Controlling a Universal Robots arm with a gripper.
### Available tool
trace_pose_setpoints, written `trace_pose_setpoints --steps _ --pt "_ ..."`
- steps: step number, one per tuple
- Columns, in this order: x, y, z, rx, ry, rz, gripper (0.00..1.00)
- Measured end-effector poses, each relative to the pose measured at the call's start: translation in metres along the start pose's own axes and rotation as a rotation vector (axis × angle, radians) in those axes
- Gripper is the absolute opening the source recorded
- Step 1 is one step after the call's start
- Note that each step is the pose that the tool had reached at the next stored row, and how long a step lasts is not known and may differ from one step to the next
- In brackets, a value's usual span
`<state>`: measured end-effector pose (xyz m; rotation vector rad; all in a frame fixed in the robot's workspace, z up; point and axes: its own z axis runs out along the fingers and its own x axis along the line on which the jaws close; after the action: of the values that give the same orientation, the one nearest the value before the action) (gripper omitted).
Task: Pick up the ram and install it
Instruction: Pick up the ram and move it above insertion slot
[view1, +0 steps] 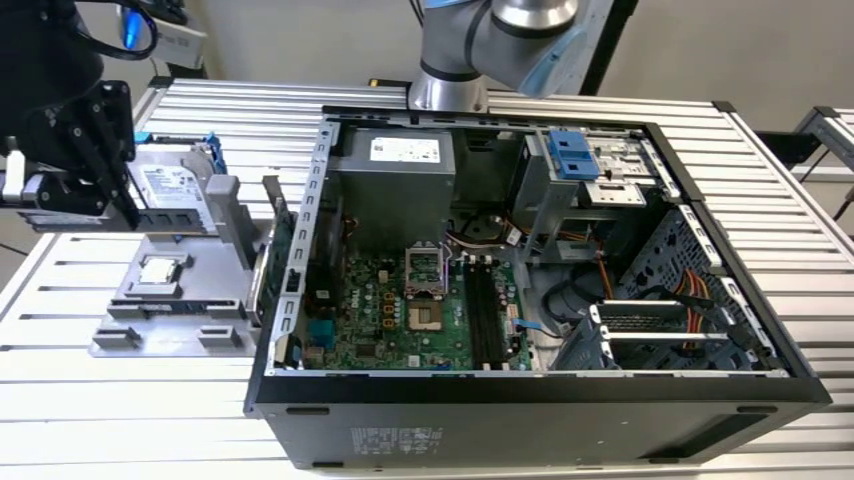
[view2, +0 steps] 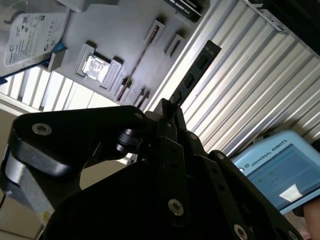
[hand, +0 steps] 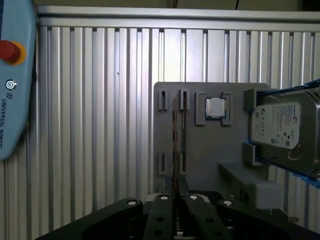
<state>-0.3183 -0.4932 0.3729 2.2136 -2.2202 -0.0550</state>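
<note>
**Technician:** Location of the ram?

**Operator:** The ram (view2: 194, 74), a long, thin, dark circuit-board stick with a row of black chips, is held at one end in the tool (view2: 170, 111). In the second wrist view it projects straight out from the black fingers (view2: 176, 120) and is seen against the ribbed aluminium bench (view2: 250, 85). In the first wrist view the ram (hand: 175, 145) appears edge-on, in line with the tool (hand: 176, 196).

**Technician:** Tool state?

**Operator:** Clamped on the ram. The jaws are drawn together against its two faces.

**Technician:** Nearest items?

**Operator:** The flat grey fixture plate (hand: 200, 150) lies behind the ram in the first wrist view, with small holder blocks (hand: 162, 100) on either side of the stick's line. In the second wrist view, a second ram stick, edge-on in the plate's holders, lies apart from the held ram. The plate carries a small square silver processor chip (hand: 215, 107) in a raised frame. Beside the chip sits a silver boxy hard drive in a blue frame (hand: 285, 132). A light-blue handheld pendant with a red button (hand: 12, 75) rests on the bench, well apart from the plate.

**Technician:** Installation target?

**Operator:** The open black computer case (view1: 534, 400) occupies the centre of the exterior view, with the plate at the exterior view's left. The case's green motherboard (view1: 387, 310) carries long black slots (view1: 483, 310) near its middle.
</note>
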Motion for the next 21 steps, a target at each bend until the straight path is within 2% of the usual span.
trace_pose_setpoints --steps 7,21 --pt "0.0000 -0.0103 -0.0003 -0.0001 0.0001 0.000 0.00" --pt "-0.0001 -0.0350 -0.0010 -0.0043 0.0003 0.001 0.00"
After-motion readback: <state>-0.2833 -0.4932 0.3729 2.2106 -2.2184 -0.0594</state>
